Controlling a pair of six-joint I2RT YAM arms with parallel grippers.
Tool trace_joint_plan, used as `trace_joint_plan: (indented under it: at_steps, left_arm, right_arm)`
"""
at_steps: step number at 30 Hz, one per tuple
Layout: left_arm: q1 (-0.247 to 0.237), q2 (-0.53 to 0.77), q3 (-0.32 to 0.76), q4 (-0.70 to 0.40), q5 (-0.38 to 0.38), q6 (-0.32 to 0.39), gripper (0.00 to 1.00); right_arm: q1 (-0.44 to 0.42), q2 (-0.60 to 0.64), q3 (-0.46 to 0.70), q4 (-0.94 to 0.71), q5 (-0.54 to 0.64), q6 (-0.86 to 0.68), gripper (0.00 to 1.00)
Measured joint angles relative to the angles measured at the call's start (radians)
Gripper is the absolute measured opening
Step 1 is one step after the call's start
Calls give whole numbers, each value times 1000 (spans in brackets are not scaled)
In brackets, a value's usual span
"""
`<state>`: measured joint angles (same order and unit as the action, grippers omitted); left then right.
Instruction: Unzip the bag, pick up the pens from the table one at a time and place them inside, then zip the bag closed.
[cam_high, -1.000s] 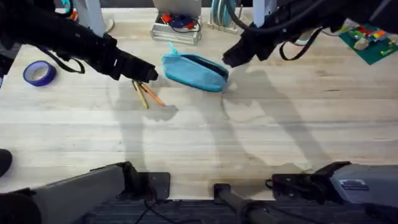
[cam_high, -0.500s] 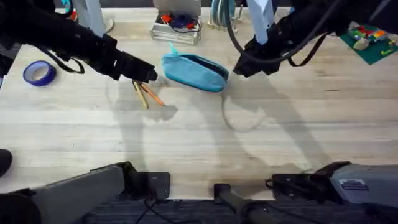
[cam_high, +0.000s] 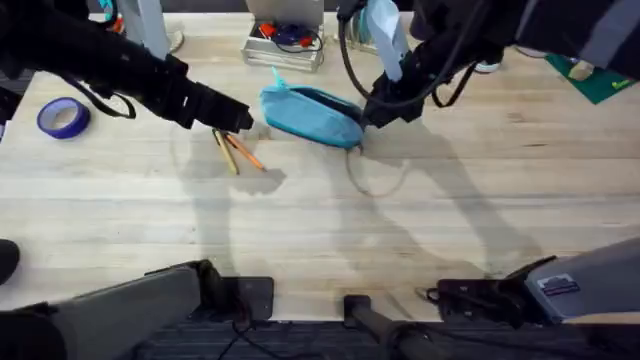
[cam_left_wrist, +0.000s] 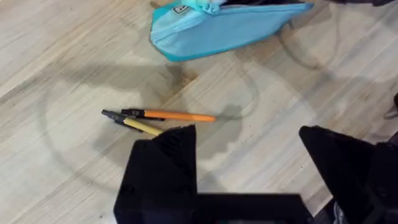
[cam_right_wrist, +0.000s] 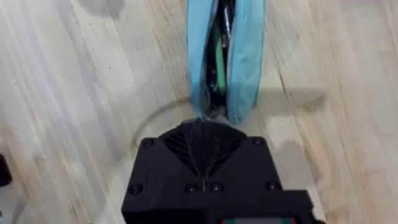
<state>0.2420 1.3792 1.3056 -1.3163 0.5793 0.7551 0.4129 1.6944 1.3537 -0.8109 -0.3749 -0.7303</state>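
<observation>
— Where does the bag lie?

— On its side toward the far middle of the counter, a light-blue pouch with its zipper partly undone. The right wrist view looks straight down the gap between its two fabric lips, where dark and green shapes show inside.

— And the pens?

— Two pens, one orange and one yellow, lie touching at their dark tips on the bare wood, just beside the bag's left end and apart from it.

— What are the arms doing?

— The right gripper sits at the bag's right end, its black fingers pressed together with their tips right at the end of the zipper opening; whether they pinch the pull itself cannot be made out. From overhead that gripper touches the pouch's right edge. The left gripper hangs above the pens' far ends, its fingers spread wide with nothing between them, one dark finger covering the yellow pen's end in the wrist view.

— Anything else on the counter?

— A blue tape roll near the far left edge, well apart from the bag, a small tray of parts behind the bag, and a green board at the far right.
</observation>
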Motion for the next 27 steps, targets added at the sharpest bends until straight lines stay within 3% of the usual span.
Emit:
trace_joint_plan:
  at_steps: [27]
  left_arm:
    - [0, 0, 0, 0, 0, 0, 996]
  right_arm:
    - [0, 114, 0, 112, -37, -3, 31]
